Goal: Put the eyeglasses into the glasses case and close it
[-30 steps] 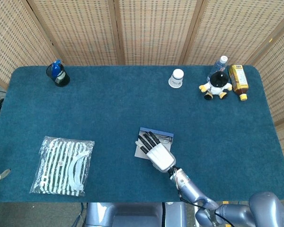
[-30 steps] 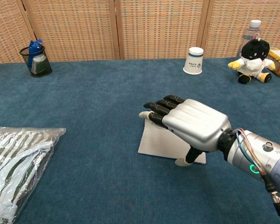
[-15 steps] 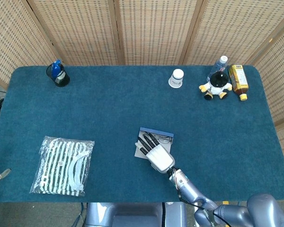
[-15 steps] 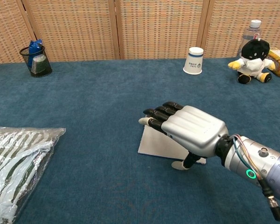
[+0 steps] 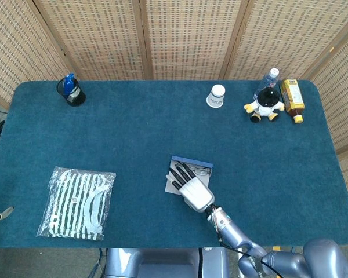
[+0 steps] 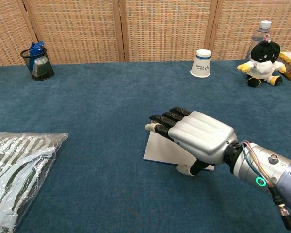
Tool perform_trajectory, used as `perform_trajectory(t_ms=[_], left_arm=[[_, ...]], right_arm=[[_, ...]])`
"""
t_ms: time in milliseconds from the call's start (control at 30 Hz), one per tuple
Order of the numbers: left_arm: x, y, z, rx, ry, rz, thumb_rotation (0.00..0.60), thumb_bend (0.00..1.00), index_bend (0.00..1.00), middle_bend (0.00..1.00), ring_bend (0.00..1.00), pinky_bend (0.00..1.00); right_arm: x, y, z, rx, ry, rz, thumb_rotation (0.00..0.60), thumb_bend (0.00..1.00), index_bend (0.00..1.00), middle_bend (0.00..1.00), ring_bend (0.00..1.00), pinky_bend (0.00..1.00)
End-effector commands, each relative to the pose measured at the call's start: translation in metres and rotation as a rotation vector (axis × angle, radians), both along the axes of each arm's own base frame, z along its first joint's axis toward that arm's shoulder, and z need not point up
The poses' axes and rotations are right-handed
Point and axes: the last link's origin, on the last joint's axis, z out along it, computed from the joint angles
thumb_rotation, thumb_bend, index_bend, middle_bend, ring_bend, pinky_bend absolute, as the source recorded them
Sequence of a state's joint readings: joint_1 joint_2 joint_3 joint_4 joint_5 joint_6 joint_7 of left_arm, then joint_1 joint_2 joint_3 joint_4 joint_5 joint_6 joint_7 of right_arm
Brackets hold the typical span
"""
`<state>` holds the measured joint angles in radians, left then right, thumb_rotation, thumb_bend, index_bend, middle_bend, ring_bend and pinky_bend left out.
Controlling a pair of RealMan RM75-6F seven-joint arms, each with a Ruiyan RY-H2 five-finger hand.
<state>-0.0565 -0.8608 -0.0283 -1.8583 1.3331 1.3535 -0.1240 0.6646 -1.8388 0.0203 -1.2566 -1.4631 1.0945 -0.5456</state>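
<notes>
- Your right hand (image 6: pixel 200 136) lies palm-down over the glasses case (image 6: pixel 166 150), which sits near the middle of the blue table (image 5: pixel 133 139). Its dark fingers (image 6: pixel 167 117) reach out fairly straight and close together across the far end of the case, and the thumb tip shows below the palm at the near edge.
- From above, the eyeglasses (image 5: pixel 200 170) peek out beside the fingers, lying on the case's pale surface with a dark blue edge behind them. They look placed in the case, though I cannot tell how well they are seated.
- What is left, by my reading, is the closing. I cannot tell whether the lid is folded over yet, nor whether your fingers hold anything or merely rest on the case.
- Against the picture from a second ago, your hand has drawn back slightly toward you and sits a little lower; the case has not shifted.
- Of your left hand, only fingertips are visible, at the left edge of the view from above.
</notes>
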Motion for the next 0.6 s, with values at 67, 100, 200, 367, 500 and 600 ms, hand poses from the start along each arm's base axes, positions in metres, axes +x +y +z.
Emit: perform_trajectory(t_ms=[67,100,200,367,500,600], left_arm=[[0.0000,0.0002,-0.0001,0.000,0.001,0.000,0.600,0.17,0.00,0.00,0.00,0.00],[0.0001,0.0003,-0.0002,-0.001,0.000,-0.001,0.600,0.17,0.00,0.00,0.00,0.00],[0.0001,0.0003,-0.0003,-0.002,0.000,0.000,0.600,0.17,0.00,0.00,0.00,0.00],[0.0004,0.0002,-0.0004,-0.002,0.000,0.000,0.600,0.17,0.00,0.00,0.00,0.00],[0.0001,0.0003,-0.0006,-0.003,0.001,0.001,0.600,0.17,0.00,0.00,0.00,0.00],[0.0000,0.0004,-0.0005,-0.002,0.001,0.002,0.600,0.17,0.00,0.00,0.00,0.00]], right_arm=[[-0.0005,-0.0002,-0.0002,0.002,0.000,-0.003,0.600,0.35,0.02,0.00,0.00,0.00],[-0.0004,-0.0001,-0.0002,0.003,0.000,-0.003,0.600,0.35,0.02,0.00,0.00,0.00],[-0.0010,0.0010,-0.0008,0.006,0.002,-0.001,0.600,0.35,0.02,0.00,0.00,0.00],[-0.0024,0.0017,-0.0038,0.008,0.013,-0.001,0.600,0.35,0.02,0.00,0.00,0.00],[-0.0041,0.0024,-0.0065,0.009,0.021,-0.004,0.600,0.35,0.02,0.00,0.00,0.00],[-0.0062,0.0018,-0.0082,0.006,0.031,-0.006,0.600,0.35,0.02,0.00,0.00,0.00]])
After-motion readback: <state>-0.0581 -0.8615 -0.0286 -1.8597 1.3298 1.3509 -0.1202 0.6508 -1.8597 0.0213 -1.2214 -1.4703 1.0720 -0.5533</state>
